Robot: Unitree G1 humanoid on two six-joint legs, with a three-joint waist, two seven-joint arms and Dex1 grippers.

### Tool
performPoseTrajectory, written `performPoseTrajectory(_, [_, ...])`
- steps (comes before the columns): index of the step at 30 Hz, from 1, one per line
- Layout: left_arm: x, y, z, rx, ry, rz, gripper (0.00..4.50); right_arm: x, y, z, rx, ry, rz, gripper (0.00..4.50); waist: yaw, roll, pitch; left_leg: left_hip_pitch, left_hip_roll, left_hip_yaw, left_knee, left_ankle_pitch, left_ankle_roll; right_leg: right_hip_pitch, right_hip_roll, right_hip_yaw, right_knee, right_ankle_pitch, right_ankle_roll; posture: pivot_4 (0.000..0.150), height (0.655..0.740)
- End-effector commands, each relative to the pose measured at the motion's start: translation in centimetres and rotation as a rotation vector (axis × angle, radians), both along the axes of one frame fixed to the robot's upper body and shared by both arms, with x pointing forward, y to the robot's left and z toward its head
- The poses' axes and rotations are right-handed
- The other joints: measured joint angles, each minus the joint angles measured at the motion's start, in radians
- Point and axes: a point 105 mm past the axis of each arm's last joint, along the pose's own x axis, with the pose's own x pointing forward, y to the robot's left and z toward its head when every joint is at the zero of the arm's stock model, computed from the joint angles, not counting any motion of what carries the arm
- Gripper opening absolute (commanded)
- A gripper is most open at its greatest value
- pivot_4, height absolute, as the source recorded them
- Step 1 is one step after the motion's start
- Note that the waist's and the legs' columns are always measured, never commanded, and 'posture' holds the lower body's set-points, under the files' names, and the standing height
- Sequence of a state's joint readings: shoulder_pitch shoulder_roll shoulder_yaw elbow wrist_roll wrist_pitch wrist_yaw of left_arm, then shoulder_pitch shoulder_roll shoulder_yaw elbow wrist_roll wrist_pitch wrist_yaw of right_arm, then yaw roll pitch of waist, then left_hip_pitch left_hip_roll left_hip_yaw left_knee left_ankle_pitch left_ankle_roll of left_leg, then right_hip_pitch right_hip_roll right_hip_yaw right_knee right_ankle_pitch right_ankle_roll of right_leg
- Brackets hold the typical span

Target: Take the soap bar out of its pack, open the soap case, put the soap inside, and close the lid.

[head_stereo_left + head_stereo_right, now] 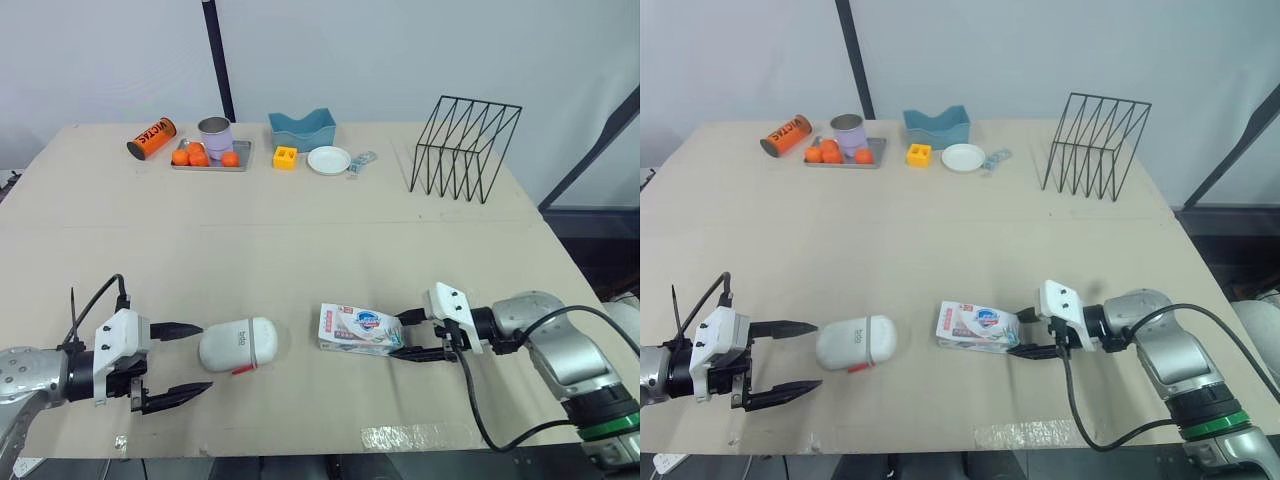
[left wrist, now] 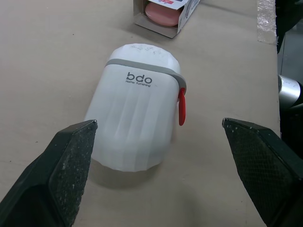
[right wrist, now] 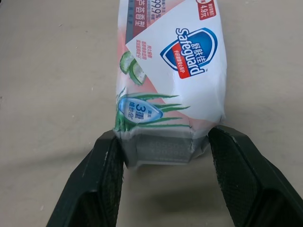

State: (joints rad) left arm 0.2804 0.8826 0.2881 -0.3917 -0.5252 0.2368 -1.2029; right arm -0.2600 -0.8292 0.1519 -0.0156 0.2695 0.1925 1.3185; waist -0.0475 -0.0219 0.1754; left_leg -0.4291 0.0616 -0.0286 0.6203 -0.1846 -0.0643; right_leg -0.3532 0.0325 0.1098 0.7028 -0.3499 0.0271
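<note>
The white soap case (image 1: 238, 344), lid closed with a grey band and a red latch (image 2: 182, 107), lies on its side near the table's front. My left gripper (image 1: 203, 357) is open just left of it, one finger on each side of its near end, not touching. The Safeguard soap pack (image 1: 358, 328) lies flat to the right of the case. Its end facing the case is open, and the pink soap bar (image 2: 163, 12) shows inside. My right gripper (image 3: 164, 142) is shut on the pack's other end, both fingers pressed against its sides.
Along the back edge stand an orange can (image 1: 151, 138), a tray (image 1: 208, 163) with oranges and a metal cup, a blue holder (image 1: 301, 128), a yellow block (image 1: 285, 157) and a white plate (image 1: 329, 160). A black wire rack (image 1: 462, 147) is at back right.
</note>
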Motion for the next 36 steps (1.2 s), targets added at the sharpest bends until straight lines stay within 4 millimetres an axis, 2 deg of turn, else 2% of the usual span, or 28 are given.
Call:
performPoseTrajectory(1, [0.1, 0.1, 0.6, 0.007, -0.042, 0.004, 4.5, 0.2, 0.6, 0.9, 0.016, -0.043, 0.018, 2.26, 0.0, 0.0, 0.0, 0.0, 0.0, 0.0, 0.0, 0.0, 0.0, 0.0, 0.0, 0.0, 0.0, 0.0, 0.0, 0.15, 0.74])
performPoseTrajectory(4, [0.2, 0.1, 0.6, 0.007, -0.044, 0.004, 4.5, 0.1, 0.7, 1.0, 0.022, -0.036, 0.019, 1.0, 0.0, 0.0, 0.0, 0.001, 0.0, 0.0, 0.0, 0.0, 0.0, 0.0, 0.0, 0.0, 0.0, 0.0, 0.0, 0.15, 0.74])
performPoseTrajectory(5, [0.2, 0.1, 0.6, 0.008, -0.045, 0.004, 4.5, 0.0, 0.8, 1.0, 0.022, -0.034, 0.029, 0.88, 0.0, 0.0, 0.0, 0.001, 0.0, 0.0, 0.0, 0.0, 0.0, 0.0, 0.0, 0.0, 0.0, 0.0, 0.0, 0.15, 0.74])
performPoseTrajectory(13, [0.3, 0.1, 0.6, 0.016, -0.049, 0.007, 4.5, -0.2, 0.4, 1.3, 0.021, -0.029, 0.032, 0.88, 0.0, 0.0, 0.0, 0.001, 0.0, 0.0, 0.0, 0.0, 0.0, 0.0, 0.0, 0.0, 0.0, 0.0, 0.0, 0.15, 0.74])
performPoseTrajectory(19, [0.6, 0.1, 0.5, 0.02, -0.054, 0.003, 4.5, 0.6, -1.6, 3.9, 0.008, -0.091, -0.019, 0.88, 0.0, 0.001, 0.001, 0.0, 0.0, 0.0, 0.0, 0.0, 0.0, 0.0, 0.0, 0.0, 0.0, 0.0, 0.0, 0.15, 0.74])
performPoseTrajectory(26, [1.2, 0.3, 0.4, 0.037, -0.065, -0.011, 4.5, -0.3, -4.5, 7.2, -0.155, -0.15, -0.011, 0.88, 0.0, 0.002, 0.001, 0.0, 0.0, 0.0, 0.0, 0.0, 0.0, 0.0, 0.0, 0.0, 0.0, 0.0, 0.0, 0.15, 0.74])
performPoseTrajectory(30, [1.6, 0.3, 0.6, 0.038, -0.07, -0.024, 4.5, -0.9, -6.1, 8.1, -0.329, -0.155, -0.011, 0.88, 0.0, 0.002, 0.001, 0.001, 0.0, 0.0, 0.0, 0.0, 0.0, 0.0, 0.0, 0.0, 0.0, 0.0, 0.0, 0.15, 0.74])
performPoseTrajectory(33, [1.8, 0.0, 0.4, 0.034, -0.073, -0.033, 4.5, -0.8, -6.2, 9.2, -0.381, -0.169, -0.023, 0.88, -0.001, 0.003, 0.002, 0.001, 0.0, 0.001, 0.0, 0.0, 0.0, 0.0, -0.001, 0.0, 0.0, 0.0, 0.0, 0.15, 0.74])
performPoseTrajectory(36, [1.9, -0.5, 0.3, 0.024, -0.071, -0.045, 4.5, -0.9, -6.2, 8.8, -0.475, -0.176, -0.018, 0.88, -0.001, 0.003, 0.002, 0.001, 0.001, 0.001, 0.0, 0.0, 0.0, 0.0, 0.0, 0.0, 0.0, 0.0, -0.001, 0.15, 0.74])
